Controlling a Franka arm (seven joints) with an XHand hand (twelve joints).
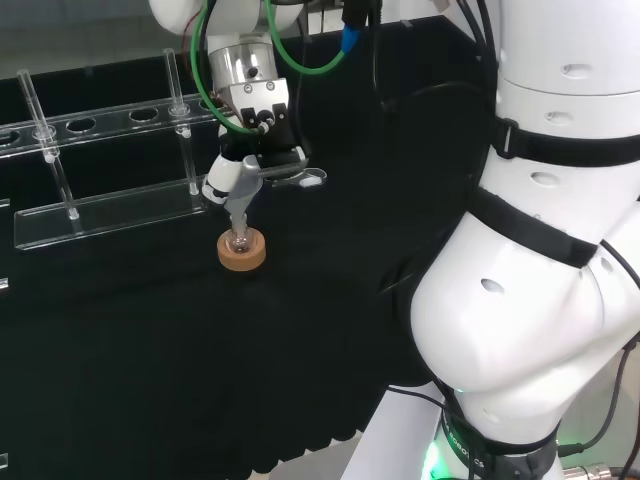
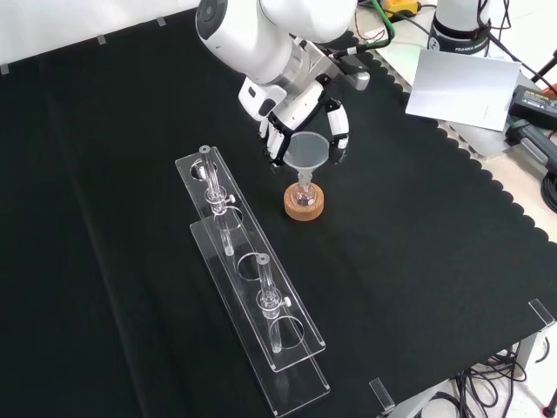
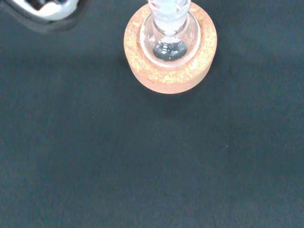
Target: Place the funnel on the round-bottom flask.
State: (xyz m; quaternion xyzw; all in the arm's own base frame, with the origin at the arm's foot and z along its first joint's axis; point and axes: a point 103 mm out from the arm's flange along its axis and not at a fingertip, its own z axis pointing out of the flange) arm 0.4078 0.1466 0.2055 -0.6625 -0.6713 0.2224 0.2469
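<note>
front view, left to right | clear rack (image 2: 252,287) on table | hand (image 2: 300,117) fingers curled round funnel (image 2: 309,152), stem in round-bottom flask (image 2: 305,193) neck on cork ring (image 2: 305,205) | risk: tilted release could tip flask off ring

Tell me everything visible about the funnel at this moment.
The funnel looks like clear glass or plastic: a wide cone with a round open rim above a narrow stem. It stands upright, mouth up. Its stem points down into the neck of the round-bottom flask, which sits in a cork ring on the black cloth. The hand is curled around the cone's rim from behind in the front view. Whether the funnel already rests on the neck is unclear.
</note>
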